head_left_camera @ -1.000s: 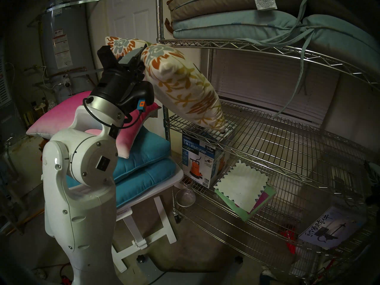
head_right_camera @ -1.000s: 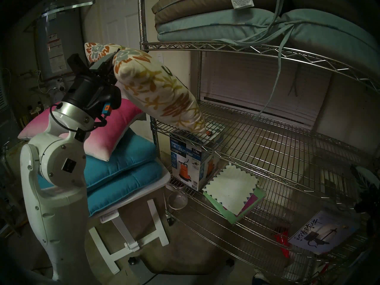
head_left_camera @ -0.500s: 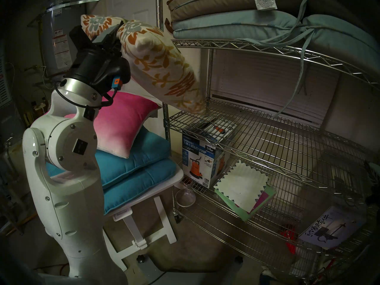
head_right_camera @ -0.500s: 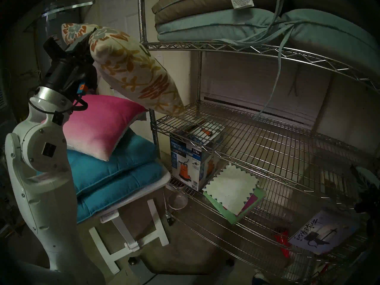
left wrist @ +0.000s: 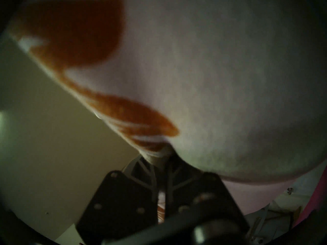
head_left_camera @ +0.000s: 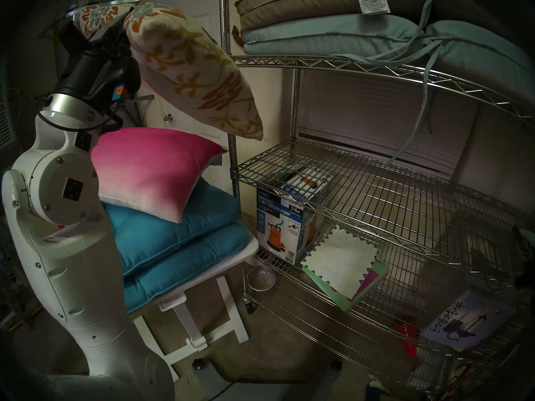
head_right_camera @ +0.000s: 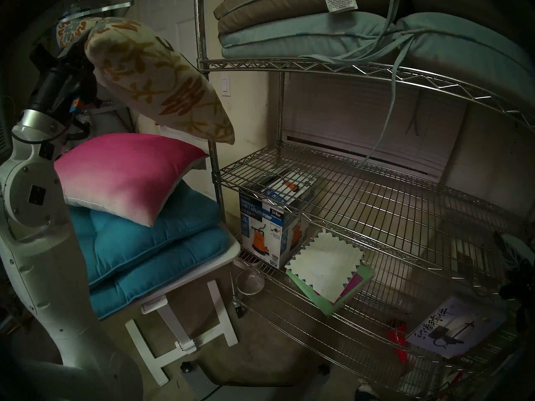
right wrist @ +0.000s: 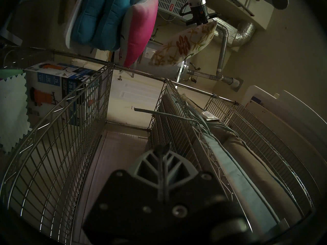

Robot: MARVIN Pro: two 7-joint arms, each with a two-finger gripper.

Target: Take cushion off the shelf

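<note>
The room is dim, lit mostly toward the window blinds (head_left_camera: 385, 122) on the far wall. A white panelled door (head_left_camera: 185, 44) stands at the back, beside a grey water heater (right wrist: 169, 69) with metal pipes. A small white table (head_left_camera: 214, 279) stands on the brownish floor (head_left_camera: 278, 360) near the left edge of the view. A light switch (head_right_camera: 225, 86) sits on the beige wall.

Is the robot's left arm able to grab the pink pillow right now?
Probably not yet. The left gripper is shut on the flowery cushion, held above the pink pillow; it would have to let go first.
</note>
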